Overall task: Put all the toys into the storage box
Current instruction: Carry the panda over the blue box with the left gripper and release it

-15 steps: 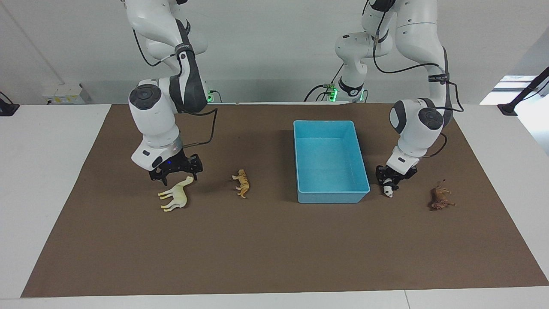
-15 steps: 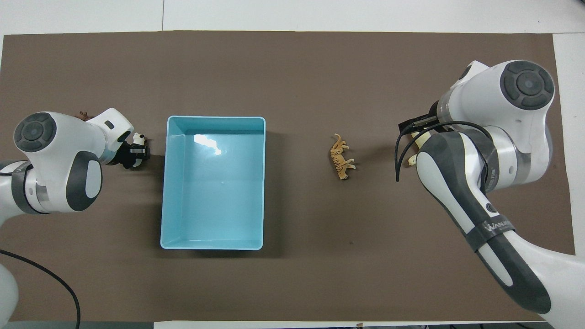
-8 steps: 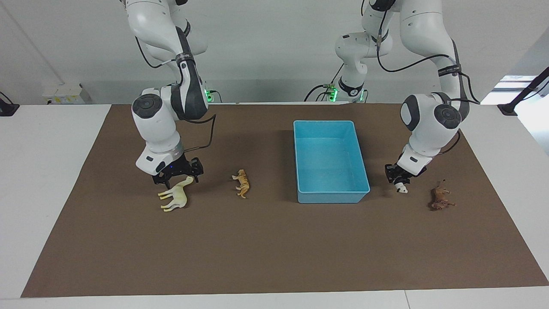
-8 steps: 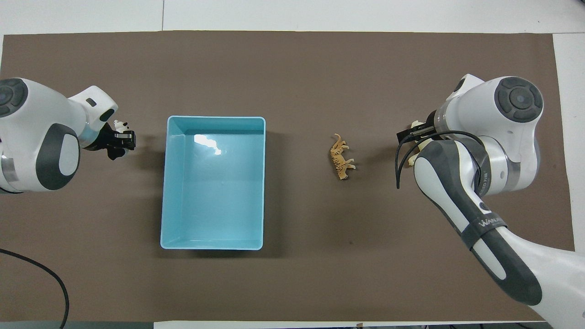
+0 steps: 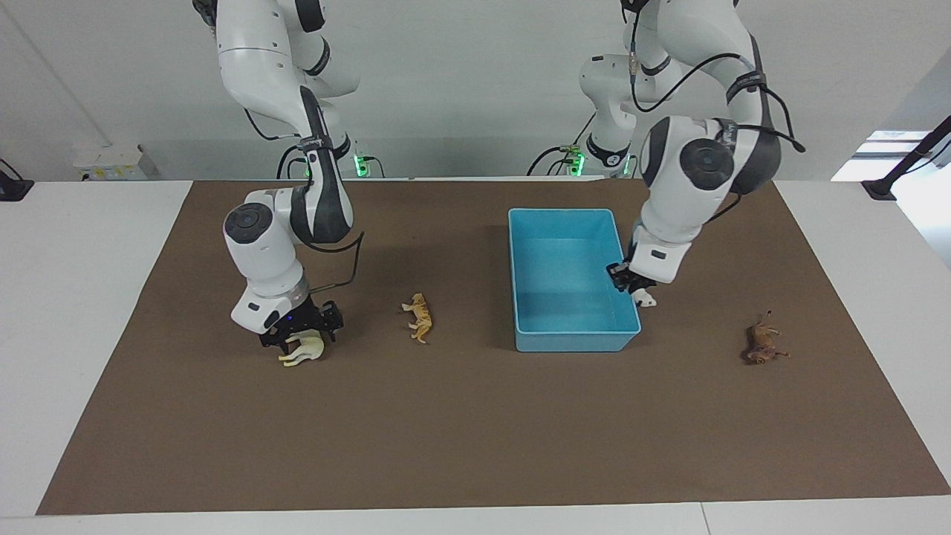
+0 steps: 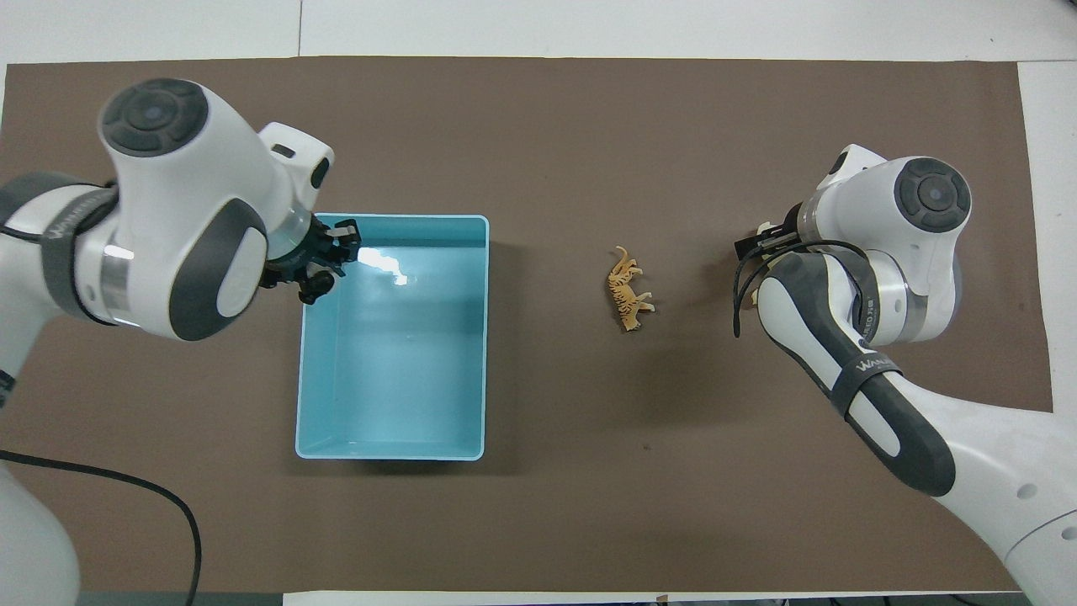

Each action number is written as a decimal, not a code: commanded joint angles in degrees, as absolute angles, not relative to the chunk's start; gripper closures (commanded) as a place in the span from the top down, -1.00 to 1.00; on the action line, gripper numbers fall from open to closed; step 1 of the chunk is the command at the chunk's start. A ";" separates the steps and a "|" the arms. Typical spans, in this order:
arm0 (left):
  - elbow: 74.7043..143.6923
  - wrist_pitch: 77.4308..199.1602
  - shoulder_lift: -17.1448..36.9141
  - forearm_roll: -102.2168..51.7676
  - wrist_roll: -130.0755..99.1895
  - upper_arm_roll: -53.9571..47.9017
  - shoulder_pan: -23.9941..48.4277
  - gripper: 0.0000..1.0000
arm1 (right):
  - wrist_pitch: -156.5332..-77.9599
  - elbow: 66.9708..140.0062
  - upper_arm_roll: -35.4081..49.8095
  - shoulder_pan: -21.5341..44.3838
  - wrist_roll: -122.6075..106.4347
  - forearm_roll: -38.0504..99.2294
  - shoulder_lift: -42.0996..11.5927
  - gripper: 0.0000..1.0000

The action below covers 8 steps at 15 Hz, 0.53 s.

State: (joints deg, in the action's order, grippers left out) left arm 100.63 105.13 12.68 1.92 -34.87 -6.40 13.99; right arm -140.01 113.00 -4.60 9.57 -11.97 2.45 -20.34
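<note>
My left gripper [image 5: 635, 288] is shut on the black-and-white panda [image 5: 646, 299] and holds it in the air over the rim of the light blue storage box [image 5: 572, 213] at the side toward the left arm's end; in the overhead view this gripper [image 6: 324, 265] is over the box's rim [image 6: 395, 454]. My right gripper [image 5: 301, 338] is open and low, its fingers on either side of the cream long-necked figurine [image 5: 303, 351] lying on the mat. The orange tiger [image 5: 418, 316] [image 6: 629, 290] lies between that figurine and the box. The dark brown figurine [image 5: 764, 343] lies toward the left arm's end.
A brown mat [image 5: 475, 431] covers the table. The box holds nothing. In the overhead view the left arm hides the brown figurine and the right arm hides most of the cream one.
The left gripper lifted the panda off the mat and carried it to the box's rim. The right gripper moved down over the cream figurine's body.
</note>
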 commanded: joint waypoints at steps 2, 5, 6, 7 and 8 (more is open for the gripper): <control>105.30 106.61 9.23 2.55 -34.90 -5.36 14.60 1.00 | -143.69 115.22 -4.39 9.49 -14.93 3.60 -20.21 0.37; 102.57 105.73 8.88 3.07 -25.80 -4.57 9.43 1.00 | -144.32 116.37 -4.39 9.58 -15.20 3.60 -19.95 -1.00; 102.92 107.12 8.96 3.51 -21.23 -4.48 7.06 1.00 | -144.32 116.37 -4.39 9.58 -15.21 3.60 -19.95 -1.00; 103.35 109.84 8.96 4.30 -15.70 -4.31 3.46 1.00 | -144.23 116.37 -4.39 9.84 -15.12 3.60 -19.86 -1.00; 104.14 113.52 9.14 4.31 -9.47 -4.39 -0.57 1.00 | -143.88 116.11 -4.39 10.10 -15.20 3.60 -19.95 -1.00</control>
